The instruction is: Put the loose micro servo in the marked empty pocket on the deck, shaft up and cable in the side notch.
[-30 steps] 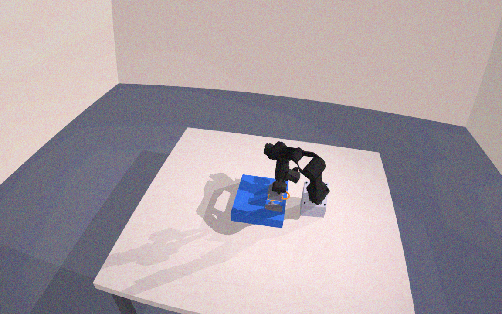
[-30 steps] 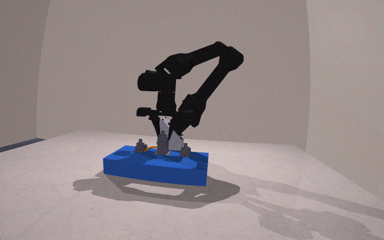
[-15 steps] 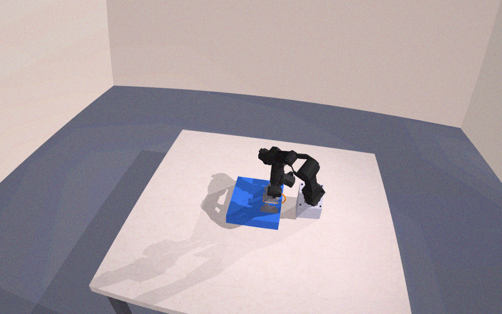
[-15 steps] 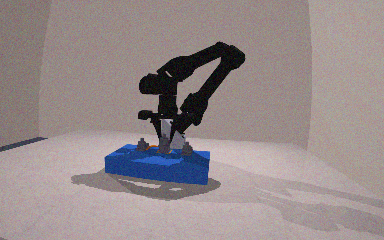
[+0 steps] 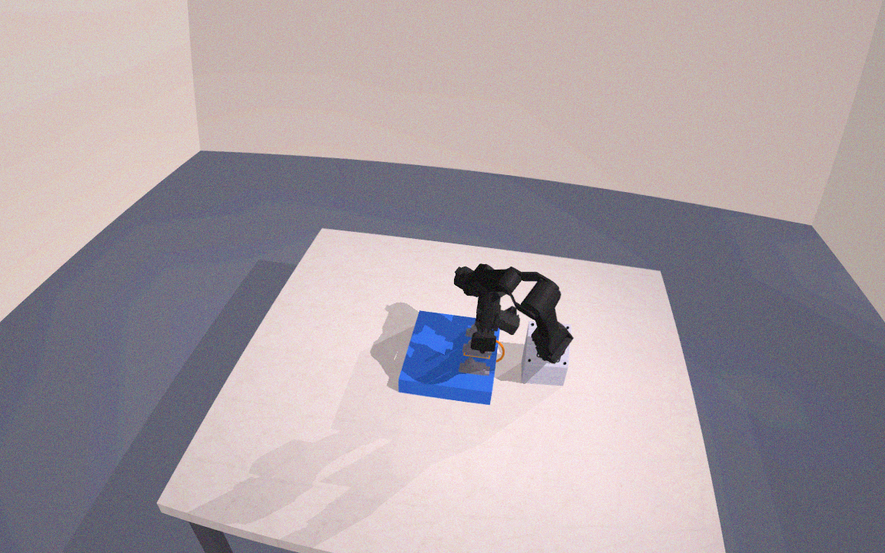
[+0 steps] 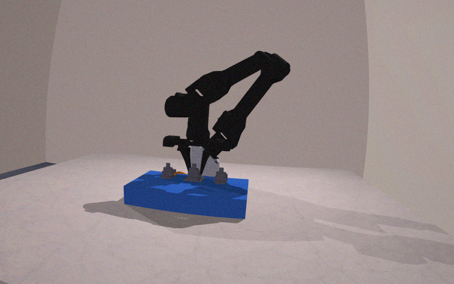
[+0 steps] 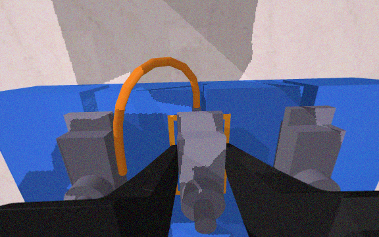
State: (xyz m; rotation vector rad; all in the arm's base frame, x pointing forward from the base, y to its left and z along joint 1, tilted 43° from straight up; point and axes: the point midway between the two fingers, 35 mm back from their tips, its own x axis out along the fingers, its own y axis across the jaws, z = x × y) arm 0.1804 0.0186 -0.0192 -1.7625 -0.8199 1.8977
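Observation:
The black gripper (image 6: 195, 172) (image 7: 202, 146) is shut on the loose grey micro servo (image 6: 194, 174) (image 7: 201, 128). The servo stands upright inside the orange pocket outline (image 7: 172, 131) (image 5: 476, 356) on the blue deck (image 5: 445, 396) (image 6: 186, 204) (image 7: 370, 131), shaft up. It is low in the pocket, nearly level with its neighbours. Whether both ears lie flat on the deck cannot be told. The orange cable (image 7: 119, 115) (image 5: 501, 352) leaves the servo's far end in the wrist view and arches round to the left. Whether it lies in the side notch is unclear.
A left fitted servo (image 6: 168, 172) (image 7: 84, 148) and a right fitted servo (image 6: 220, 177) (image 7: 314, 148) flank the held one, close to the fingers. A pale box-shaped base (image 5: 544, 375) stands beside the deck under the arm.

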